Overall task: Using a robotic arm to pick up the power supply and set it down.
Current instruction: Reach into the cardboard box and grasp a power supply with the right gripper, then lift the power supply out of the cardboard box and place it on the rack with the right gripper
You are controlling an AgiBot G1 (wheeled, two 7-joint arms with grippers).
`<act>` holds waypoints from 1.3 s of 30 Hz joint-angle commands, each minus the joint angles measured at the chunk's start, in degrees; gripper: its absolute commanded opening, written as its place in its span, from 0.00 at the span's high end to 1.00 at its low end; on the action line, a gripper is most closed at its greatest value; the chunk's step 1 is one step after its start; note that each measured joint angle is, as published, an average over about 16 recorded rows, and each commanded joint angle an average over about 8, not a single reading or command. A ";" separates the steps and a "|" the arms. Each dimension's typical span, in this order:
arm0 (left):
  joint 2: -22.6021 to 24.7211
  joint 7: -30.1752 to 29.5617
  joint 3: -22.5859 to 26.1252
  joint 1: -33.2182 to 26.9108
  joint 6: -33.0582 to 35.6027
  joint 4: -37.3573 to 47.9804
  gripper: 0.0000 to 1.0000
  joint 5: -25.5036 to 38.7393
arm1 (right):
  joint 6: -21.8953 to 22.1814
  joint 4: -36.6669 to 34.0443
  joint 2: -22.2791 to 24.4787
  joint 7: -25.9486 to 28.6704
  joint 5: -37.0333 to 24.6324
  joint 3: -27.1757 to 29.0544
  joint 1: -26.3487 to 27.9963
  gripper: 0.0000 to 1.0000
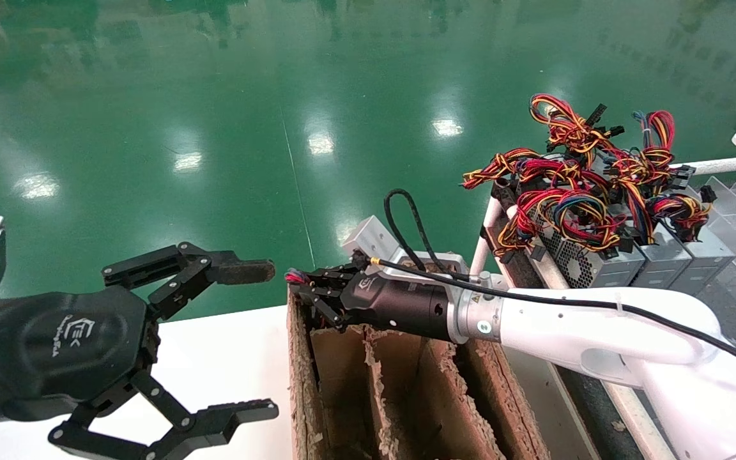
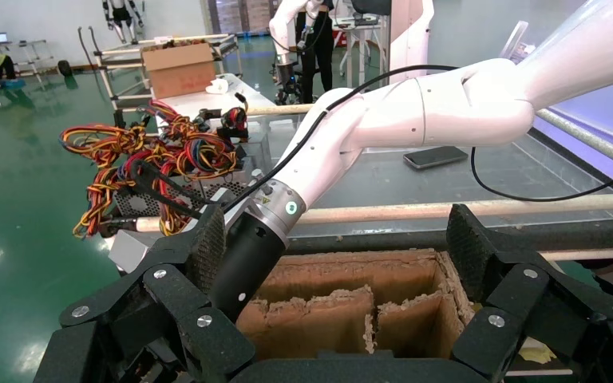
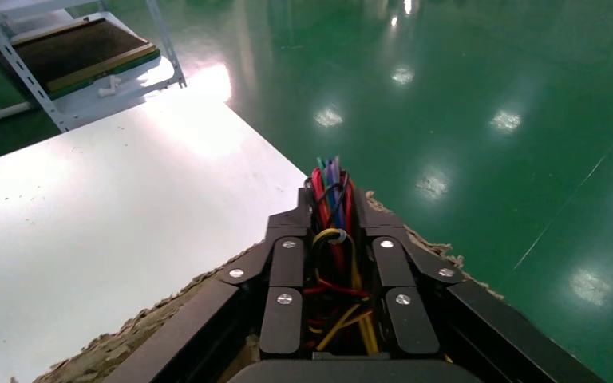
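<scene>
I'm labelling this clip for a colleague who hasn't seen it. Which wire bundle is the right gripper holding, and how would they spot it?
Start at the brown cardboard box with dividers beside the white table. Over the box's far left corner, the right gripper is shut on a wire bundle. Unlike the wire bundles piled on the power supplies on the rack, this one sits pinched between black jaws.

Bright overhead lamps; glare patches on glossy green floor (image 1: 246,128); focus sharp.
</scene>
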 commanded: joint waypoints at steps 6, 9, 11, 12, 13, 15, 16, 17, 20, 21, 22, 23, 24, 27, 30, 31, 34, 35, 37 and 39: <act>-0.01 0.01 0.03 -0.01 -0.01 0.00 0.00 -0.02 | -0.43 -0.77 0.25 -1.53 1.13 0.84 0.01 1.00; -0.02 0.02 0.04 -0.01 -0.02 0.00 0.00 -0.03 | -0.90 -0.31 1.07 -2.23 2.32 1.73 -0.33 1.00; -0.02 0.02 0.05 -0.01 -0.02 0.00 0.00 -0.03 | -1.40 0.27 1.90 -2.56 3.34 2.47 -0.56 1.00; -0.02 0.02 0.05 -0.01 -0.02 0.00 0.00 -0.03 | -1.69 0.64 2.41 -2.67 3.91 2.90 -0.66 1.00; -0.02 0.03 0.05 -0.01 -0.02 0.00 0.00 -0.04 | -2.01 1.03 2.94 -2.74 4.50 3.33 -0.74 1.00; -0.03 0.03 0.06 -0.01 -0.03 0.00 0.00 -0.04 | -2.78 1.85 4.12 -2.72 5.85 4.29 -0.90 1.00; -0.03 0.03 0.06 -0.01 -0.03 0.00 0.00 -0.04 | -3.23 2.24 4.71 -2.64 6.55 4.77 -0.94 1.00; -0.03 0.03 0.07 -0.01 -0.03 0.00 0.00 -0.05 | -3.73 2.58 5.33 -2.49 7.29 5.26 -0.94 1.00; -0.03 0.04 0.08 -0.02 -0.03 0.00 0.00 -0.05 | -5.23 3.38 7.18 -1.98 9.59 6.81 -0.82 1.00; -0.03 0.04 0.08 -0.02 -0.04 0.00 0.00 -0.06 | -5.74 3.57 7.80 -1.76 10.42 7.36 -0.73 1.00; -0.04 0.04 0.09 -0.02 -0.04 0.00 0.00 -0.06 | -6.25 3.74 8.40 -1.56 11.21 7.90 -0.60 1.00; -0.04 0.05 0.09 -0.02 -0.04 0.00 0.00 -0.06 | -6.75 3.90 9.04 -1.36 12.02 8.46 -0.44 1.00; -0.04 0.05 0.09 -0.02 -0.04 0.00 0.00 -0.06 | -7.23 4.06 9.69 -1.17 12.84 9.05 -0.26 1.00; -0.04 0.05 0.10 -0.02 -0.05 0.00 0.00 -0.07 | -8.66 4.63 11.72 -0.62 15.32 10.88 0.35 1.00; -0.05 0.06 0.12 -0.02 -0.05 0.00 0.00 -0.08 | -10.51 5.18 14.02 0.14 17.89 12.72 1.13 1.00; -0.05 0.06 0.12 -0.03 -0.05 0.00 0.00 -0.08 | -11.23 5.34 14.83 0.42 18.74 13.31 1.42 1.00; -0.05 0.07 0.13 -0.03 -0.06 0.00 0.00 -0.09 | -13.59 5.57 17.33 1.39 21.24 15.02 2.61 1.00; -0.06 0.07 0.13 -0.03 -0.06 0.00 0.00 -0.09 | -14.46 5.53 18.21 1.75 22.03 15.55 3.08 1.00; -0.06 0.07 0.14 -0.03 -0.06 0.00 0.00 -0.10 | -16.19 5.29 19.98 2.46 23.47 16.55 4.12 1.00; -0.06 0.07 0.15 -0.03 -0.06 0.00 0.00 -0.10 | -18.01 4.75 21.79 3.25 24.72 17.40 5.28 1.00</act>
